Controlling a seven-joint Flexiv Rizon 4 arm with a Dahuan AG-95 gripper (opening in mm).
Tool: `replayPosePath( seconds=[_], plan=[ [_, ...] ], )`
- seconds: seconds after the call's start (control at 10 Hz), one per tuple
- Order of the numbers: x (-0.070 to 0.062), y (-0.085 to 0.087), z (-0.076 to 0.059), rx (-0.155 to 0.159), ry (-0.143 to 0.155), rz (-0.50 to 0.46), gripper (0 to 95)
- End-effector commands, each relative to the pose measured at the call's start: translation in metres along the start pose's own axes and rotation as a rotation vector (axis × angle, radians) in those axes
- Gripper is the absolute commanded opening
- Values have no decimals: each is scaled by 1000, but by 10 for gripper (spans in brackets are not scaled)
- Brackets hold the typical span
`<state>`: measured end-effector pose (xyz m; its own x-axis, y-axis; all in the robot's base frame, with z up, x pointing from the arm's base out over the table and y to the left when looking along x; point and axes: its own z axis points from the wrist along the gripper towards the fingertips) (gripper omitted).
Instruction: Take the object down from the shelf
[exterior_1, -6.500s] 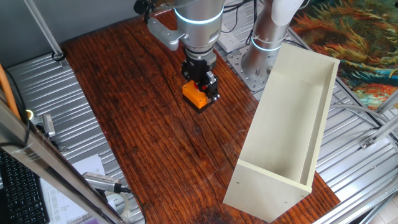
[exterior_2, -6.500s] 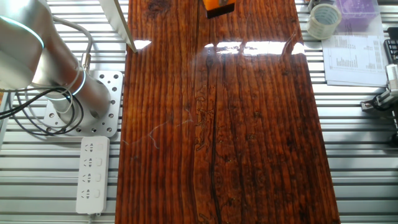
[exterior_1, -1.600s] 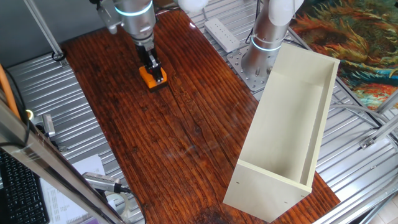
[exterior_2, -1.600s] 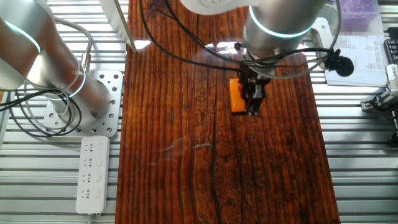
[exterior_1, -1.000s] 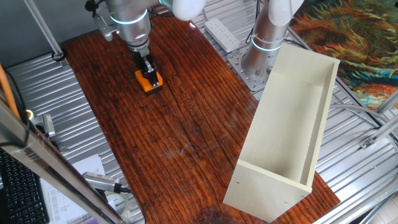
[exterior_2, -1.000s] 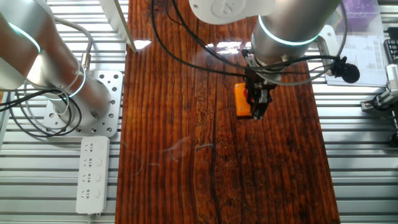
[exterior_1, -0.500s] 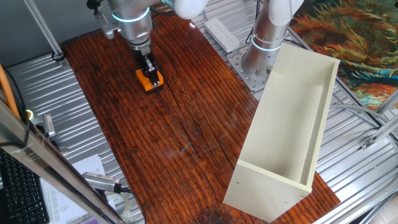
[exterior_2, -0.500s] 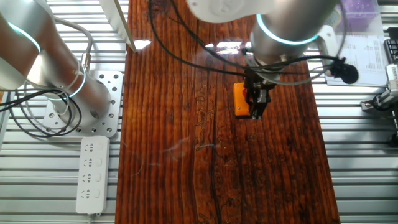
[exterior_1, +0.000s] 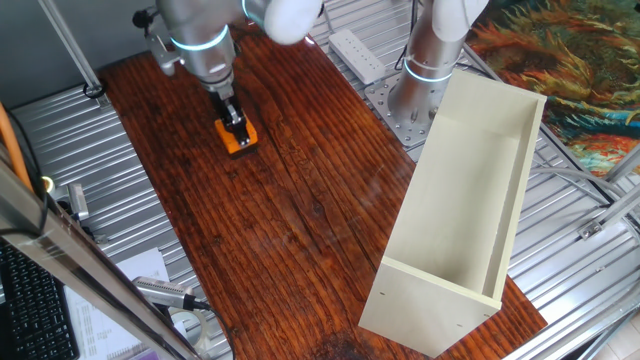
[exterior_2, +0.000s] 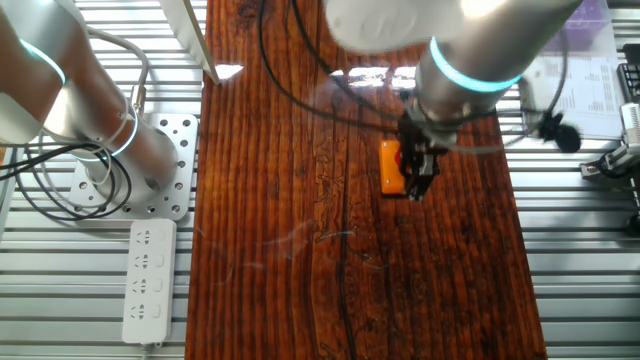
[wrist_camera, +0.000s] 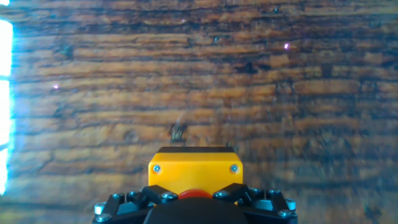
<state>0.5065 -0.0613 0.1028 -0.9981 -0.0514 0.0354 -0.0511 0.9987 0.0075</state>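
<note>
The small orange box with a red button is held over the wood table, far from the cream shelf, which lies open-faced at the table's right side. My gripper is shut on the box, with the fingers at the red button's sides. In the other fixed view the box shows just left of the gripper. In the hand view the box fills the lower middle between the dark fingers of the gripper. I cannot tell whether the box touches the table.
The robot base and a power strip stand behind the shelf. Papers lie at the front left. A keyboard and tools sit at the front left.
The gripper carried the orange box from over the table's middle to the table's far left side. In the last half second it shifted only slightly and still holds the box.
</note>
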Motion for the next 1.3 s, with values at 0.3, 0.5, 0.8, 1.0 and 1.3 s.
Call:
replayPosePath(
  seconds=[0.3,0.5,0.8,1.0,1.3],
  plan=[
    [-15,-2,17,2,-1,-34,0],
    [-23,-2,19,2,-3,-37,0],
    [-32,-5,25,3,-13,-19,0],
    [-38,-10,31,1,-16,-23,0],
    [-43,-11,37,-4,-21,-25,0]
  ],
)
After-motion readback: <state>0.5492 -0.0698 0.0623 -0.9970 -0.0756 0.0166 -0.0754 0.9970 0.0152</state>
